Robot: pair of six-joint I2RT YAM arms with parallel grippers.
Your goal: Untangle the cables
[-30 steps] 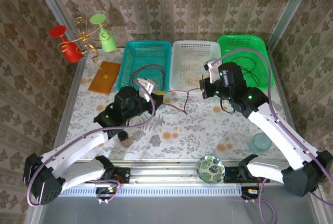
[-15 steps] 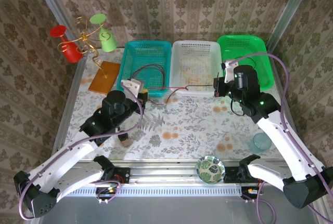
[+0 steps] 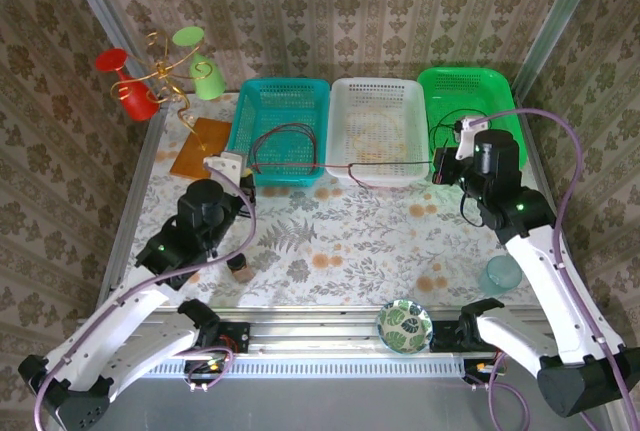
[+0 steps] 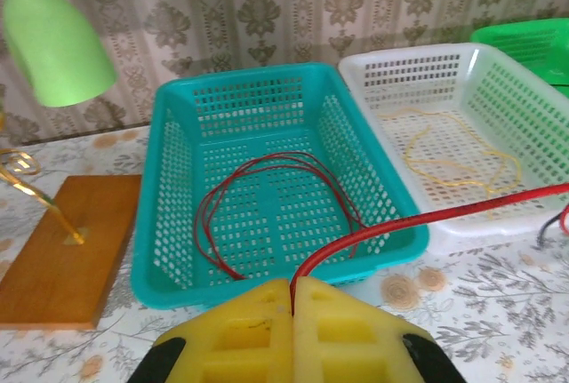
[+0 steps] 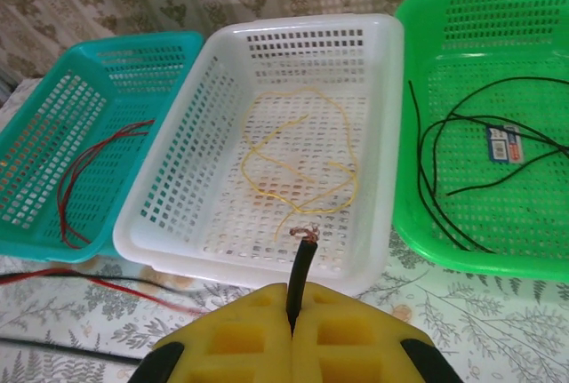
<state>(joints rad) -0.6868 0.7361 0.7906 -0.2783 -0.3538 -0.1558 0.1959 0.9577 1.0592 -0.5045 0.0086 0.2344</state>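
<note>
Both pressed shut: left tool point(image 4: 292, 290) pinched red cable point(image 4: 418, 220) running twd 2 o'clock; right tool point(image 5: 293, 299) pinched prob. a black cable point(image 5: 300, 267) end.

This looks like a robotics lab bench dressed up as a corner of a home. Beige damask-patterned wallpaper panels point(image 3: 400, 11) hang inside bare aluminium frame posts point(image 3: 105, 21), and two white robot arms point(image 3: 130, 306) are bolted to a slotted aluminium rail point(image 3: 330, 336) along the near edge. The table wears a floral printed cloth point(image 3: 350, 241) and carries tidy props: a teal perforated plastic basket point(image 3: 283, 91), a white one point(image 3: 377, 84) and a green one point(image 3: 465, 76) in a row, plus a gold wire stand holding red and green cups point(image 3: 165, 76).
</note>
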